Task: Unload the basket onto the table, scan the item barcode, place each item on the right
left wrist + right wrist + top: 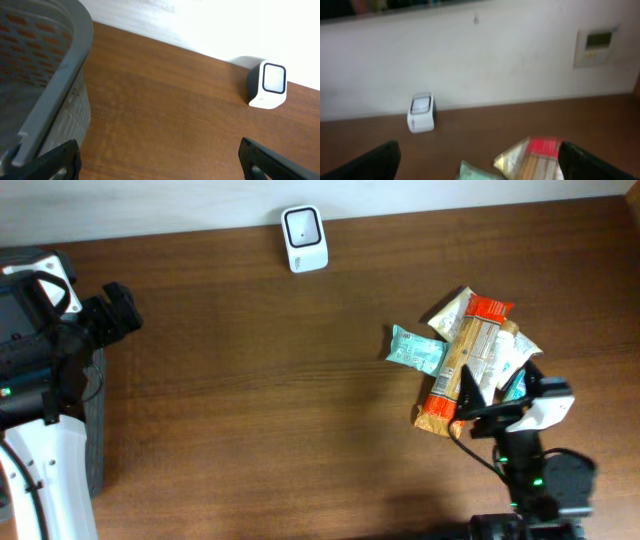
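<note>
1. Jaws of the right gripper (479, 167) are standing apart, empty, hovering beside the packet pile (500, 345) at near right.
2. Orange-ended packet (462, 365) is lying topmost; pinching across its width is looking safest.
3. Scanner (303, 238) is waiting far left of it.

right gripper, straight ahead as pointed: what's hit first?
The right gripper likely meets the red-topped packet on the snack pile first; height is unclear, so it may pass over.

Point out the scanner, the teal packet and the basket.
Scanner (300, 228): overhead, its window.
Teal packet (416, 348): overhead, its middle.
Basket (61, 77): left wrist, its rim.
</note>
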